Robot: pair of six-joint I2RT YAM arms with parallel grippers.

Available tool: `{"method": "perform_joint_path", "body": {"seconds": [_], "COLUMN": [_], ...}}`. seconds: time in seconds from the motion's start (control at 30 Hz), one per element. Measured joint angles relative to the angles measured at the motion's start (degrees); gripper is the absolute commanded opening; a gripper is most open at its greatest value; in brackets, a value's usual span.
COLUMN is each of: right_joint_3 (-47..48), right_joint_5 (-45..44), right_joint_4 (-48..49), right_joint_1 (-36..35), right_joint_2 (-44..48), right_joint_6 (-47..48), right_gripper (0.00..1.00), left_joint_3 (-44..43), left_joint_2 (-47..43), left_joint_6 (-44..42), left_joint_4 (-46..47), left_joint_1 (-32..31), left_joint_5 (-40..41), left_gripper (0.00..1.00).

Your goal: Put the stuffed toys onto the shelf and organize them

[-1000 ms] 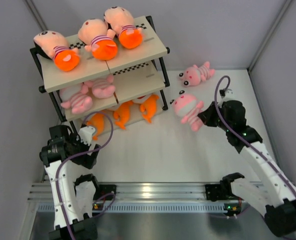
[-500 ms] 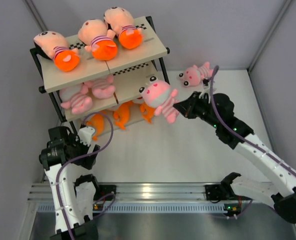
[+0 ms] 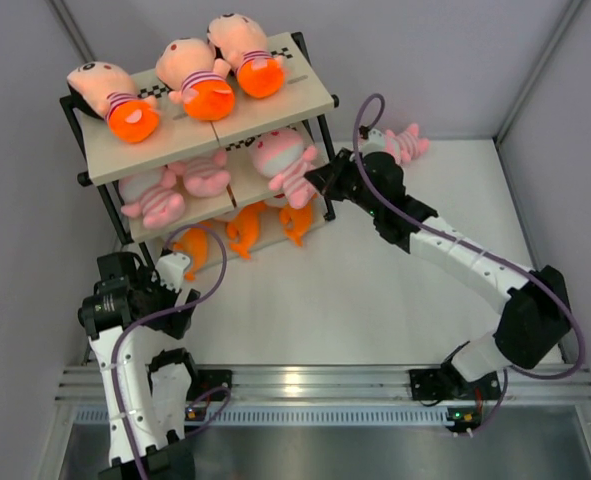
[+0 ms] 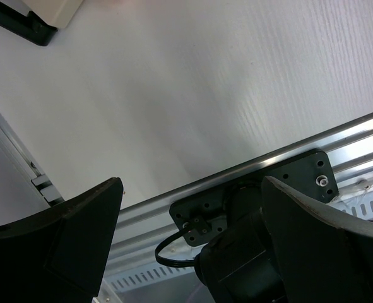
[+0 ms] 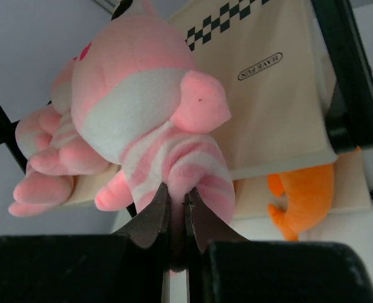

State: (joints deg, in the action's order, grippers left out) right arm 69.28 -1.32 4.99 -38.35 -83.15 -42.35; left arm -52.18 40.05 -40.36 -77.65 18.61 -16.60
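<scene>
The shelf stands at the far left, with three peach-headed dolls on its top board. Two pink striped animals lie on the middle board and orange fish on the bottom one. My right gripper is shut on a pink striped animal and holds it over the right half of the middle board; in the right wrist view the jaws pinch its striped body. Another pink striped animal lies on the table behind the right arm. My left gripper is open and empty, low at the near left.
The shelf's black right posts stand close beside my right gripper. In the right wrist view an orange fish lies under the middle board. The aluminium base rail runs along the near edge. Grey walls close in both sides.
My right arm has carried the pink striped animal from the table's middle right, leftward and up, to the shelf's middle board. The left arm has not moved.
</scene>
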Motion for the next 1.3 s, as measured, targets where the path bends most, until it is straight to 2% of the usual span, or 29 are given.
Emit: {"method": "perform_joint_path", "body": {"seconds": [0.23, 0.73, 0.8, 0.83, 0.9, 0.93, 1.03, 1.13, 1.3], "right_joint_3": [8.52, 15.28, 15.80, 16.39, 17.07, 17.11, 17.09, 16.96, 15.69], "right_joint_5": [-1.25, -10.51, -12.11, -12.63, -13.53, -13.92, -14.64, -15.04, -14.91], "right_joint_4": [3.43, 10.10, 10.21, 10.10, 10.05, 10.10, 10.01, 10.03, 8.61], "right_joint_1": [-2.91, -8.28, -8.90, -9.20, -9.70, -9.92, -10.12, -10.14, -10.14], "right_joint_2": [-10.56, -20.76, -21.18, -21.53, -21.97, -22.03, -22.03, -22.01, -19.93], "right_joint_6": [-3.78, -10.58, -10.84, -10.88, -11.08, -11.10, -11.06, -10.38, -6.69], "right_gripper": [0.00, 0.00, 0.06, 0.15, 0.26, 0.38, 0.54, 0.63, 0.70], "left_joint_3": [0.00, 0.02, 0.22, 0.33, 0.52, 0.59, 0.76, 0.94, 1.11], "left_joint_2": [0.48, 0.72, 0.70, 0.70, 0.70, 0.70, 0.68, 0.68, 0.55], "left_joint_6": [0.00, 0.00, 0.00, 0.00, 0.00, 0.00, 0.00, 0.00, 0.00], "left_joint_4": [0.00, 0.00, -0.02, 0.00, 0.00, -0.02, 0.00, 0.00, -0.02], "left_joint_1": [-0.52, -0.94, -1.05, -1.11, -1.18, -1.25, -1.51, -1.60, -1.81], "left_joint_5": [0.02, 0.02, 0.02, 0.02, 0.02, 0.02, 0.02, 0.04, 0.02], "left_gripper": [0.98, 0.97, 0.97, 0.97, 0.97, 0.97, 0.97, 0.97, 0.97]}}
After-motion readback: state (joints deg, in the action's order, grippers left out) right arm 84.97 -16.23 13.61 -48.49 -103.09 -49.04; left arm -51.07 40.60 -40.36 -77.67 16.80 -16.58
